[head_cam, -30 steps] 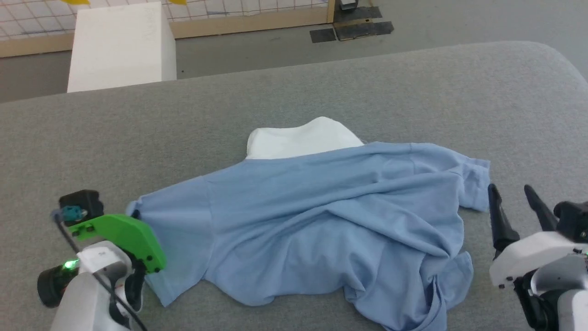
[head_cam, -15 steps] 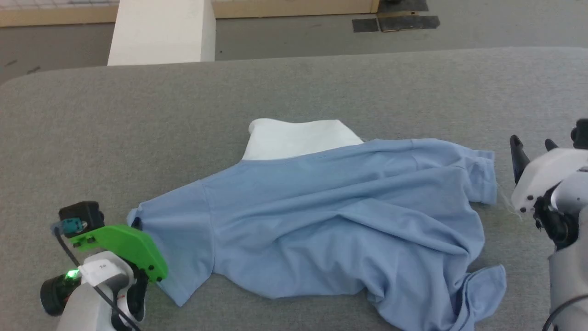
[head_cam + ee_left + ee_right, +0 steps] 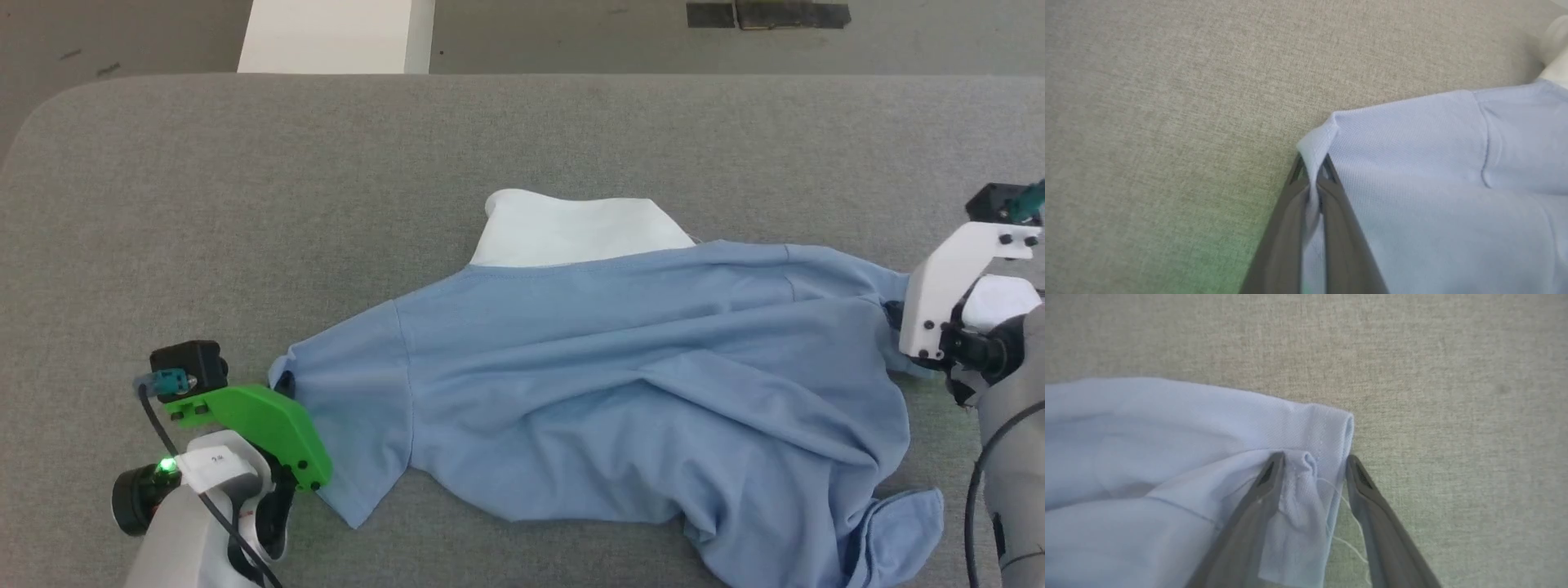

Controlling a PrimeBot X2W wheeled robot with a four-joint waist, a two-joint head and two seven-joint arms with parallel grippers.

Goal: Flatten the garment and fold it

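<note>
Rumpled garment [image 3: 637, 384] (white panel [image 3: 571, 233] showing), left gripper [image 3: 1312, 163] pinching it, right gripper [image 3: 1315, 457] parted

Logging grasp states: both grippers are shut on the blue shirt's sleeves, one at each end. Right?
Only the left gripper is shut on a sleeve of the shirt. The right wrist view shows the right gripper open, its fingers straddling the other sleeve's hem.

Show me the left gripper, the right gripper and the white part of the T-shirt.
left gripper [image 3: 1312, 163], left wrist view, midway between its fingertips, pinching the T-shirt [image 3: 1433, 196] sleeve.
right gripper [image 3: 1314, 457], right wrist view, midway between its open fingertips.
white panel [image 3: 580, 229], head view, its middle.
</note>
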